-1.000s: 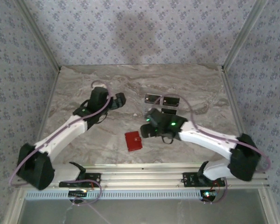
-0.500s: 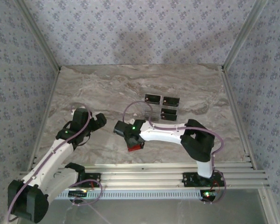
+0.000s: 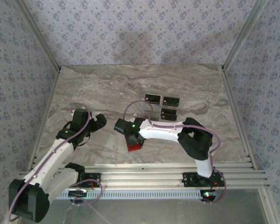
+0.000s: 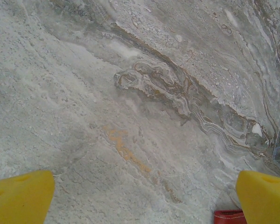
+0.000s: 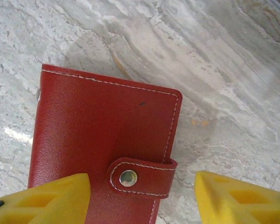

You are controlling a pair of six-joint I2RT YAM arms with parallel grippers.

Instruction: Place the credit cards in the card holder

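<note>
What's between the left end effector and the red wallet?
Nothing but bare marble table between the left end effector and red wallet, in the top view.

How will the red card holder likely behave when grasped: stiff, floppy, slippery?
The card holder looks like smooth stitched leather, so probably semi-stiff and slippery. Its snap tab is fastened, so it should hold folded. Lying flat on the table, it may slide before lifting.

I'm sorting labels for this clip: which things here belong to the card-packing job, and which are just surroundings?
Job:
- red leather snap wallet
- three dark rectangular cards
- right gripper, above the wallet

Surroundings:
- marble tabletop
- aluminium rail
- patterned walls
</note>
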